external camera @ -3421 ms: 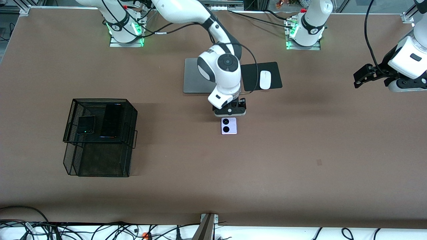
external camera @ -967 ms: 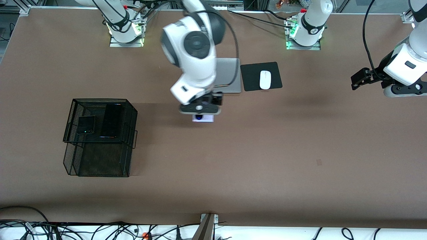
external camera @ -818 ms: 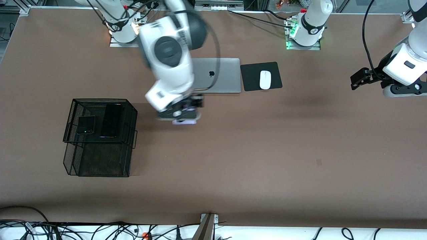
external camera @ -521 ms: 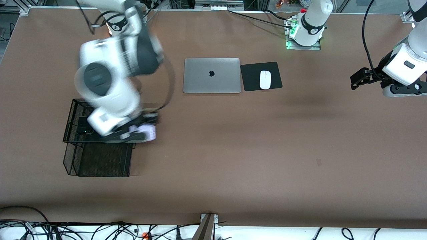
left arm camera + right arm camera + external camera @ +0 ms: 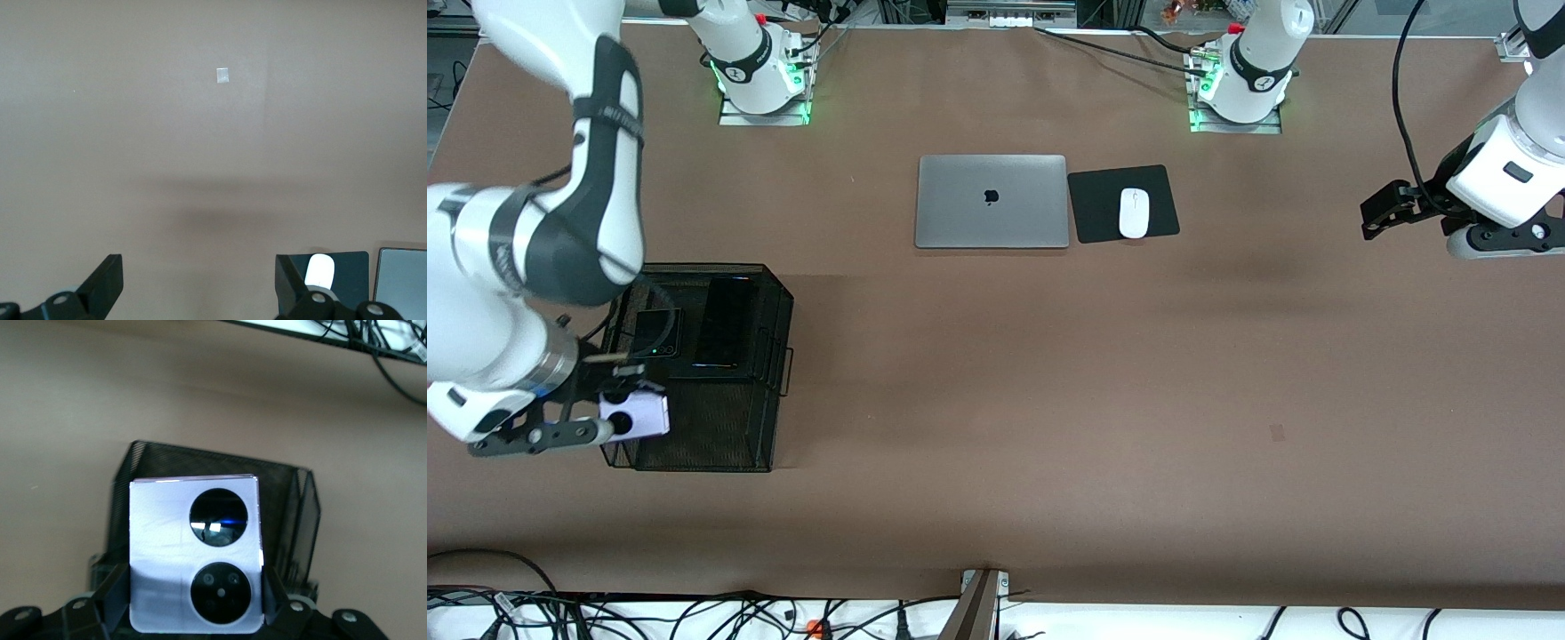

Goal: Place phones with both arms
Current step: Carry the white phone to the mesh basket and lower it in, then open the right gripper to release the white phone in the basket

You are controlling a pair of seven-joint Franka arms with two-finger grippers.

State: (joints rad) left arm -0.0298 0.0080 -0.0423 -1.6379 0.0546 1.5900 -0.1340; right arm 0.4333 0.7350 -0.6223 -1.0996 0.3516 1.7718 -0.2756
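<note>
- At the right arm's end of the desk (image 5: 996, 400), a black wire basket (image 5: 694, 369) stands with two tiers, an upper shelf and a lower tray that sits nearer the front camera.
- On the upper shelf lie the black flip phone (image 5: 656, 332) and, just beside it toward the left arm's end, the long black phone (image 5: 726, 322).
- The right gripper (image 5: 600, 418) hangs over the lower tray's corner, at the basket's edge, its fingers clamped on the lilac phone (image 5: 636, 415).
- In the right wrist view the lilac phone (image 5: 195, 553) sits flat between the two black fingers (image 5: 115, 597), its two round lenses facing the camera, with the basket (image 5: 287, 500) below it.
- The left gripper (image 5: 1383, 206) waits in the air over the bare desk at the left arm's end, its jaws spread wide and holding nothing; in the left wrist view the fingers (image 5: 103, 287) stand well apart.
- Near the arms' bases, the closed silver laptop (image 5: 991, 202) lies in the middle of the desk.
- Just beside it, toward the left arm's end, a white mouse (image 5: 1134, 213) rests on a black mouse pad (image 5: 1094, 206).
</note>
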